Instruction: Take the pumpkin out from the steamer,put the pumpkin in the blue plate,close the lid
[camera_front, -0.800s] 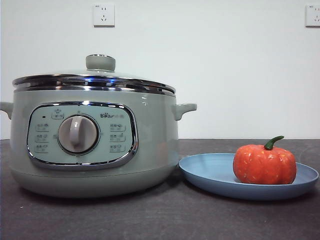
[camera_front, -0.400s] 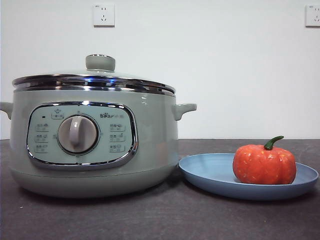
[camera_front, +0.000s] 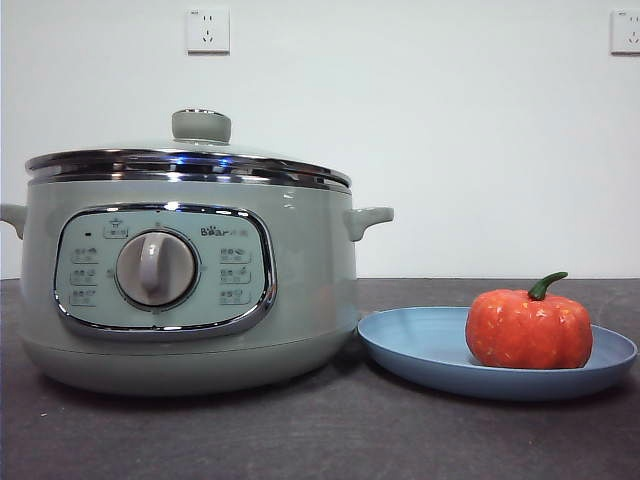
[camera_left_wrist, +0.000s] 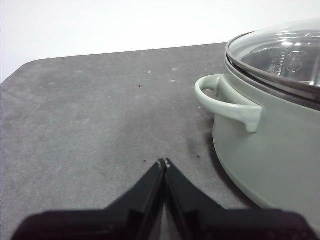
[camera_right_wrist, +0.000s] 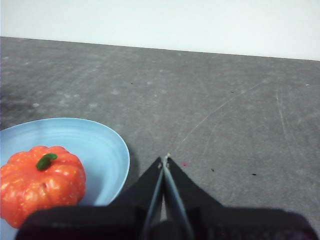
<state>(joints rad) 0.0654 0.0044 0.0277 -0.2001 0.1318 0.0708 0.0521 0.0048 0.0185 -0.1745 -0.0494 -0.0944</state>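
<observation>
**A:** Start with the big thing. Has the steamer (camera_front: 190, 285) moved over the last second?

**B:** No. It stands on the dark table (camera_front: 320, 440) exactly as before, with the lid (camera_front: 188, 160) seated flat on its chrome rim, knob up. The left wrist view shows the same: glass dome closed on the pot (some glare, but no gap that I can see).

**A:** And the blue plate (camera_front: 420, 345)?

**B:** Unchanged too, just beside the steamer's base. The pumpkin (camera_front: 529, 328) sits in it, upright, stem curling up, toward the side away from the pot.

**A:** So nothing has shifted at all?

**B:** Nothing across the three front pictures. I'd judge that means the work is finished: pumpkin out, plated, lid shut.

**A:** The arms?

**B:** Both are out of the front view. The left gripper (camera_left_wrist: 164, 163) hangs over bare table near the steamer's side handle, jaws pressed together on nothing. The right gripper (camera_right_wrist: 165, 161) is likewise clenched and empty, just beside the plate's rim.
</observation>
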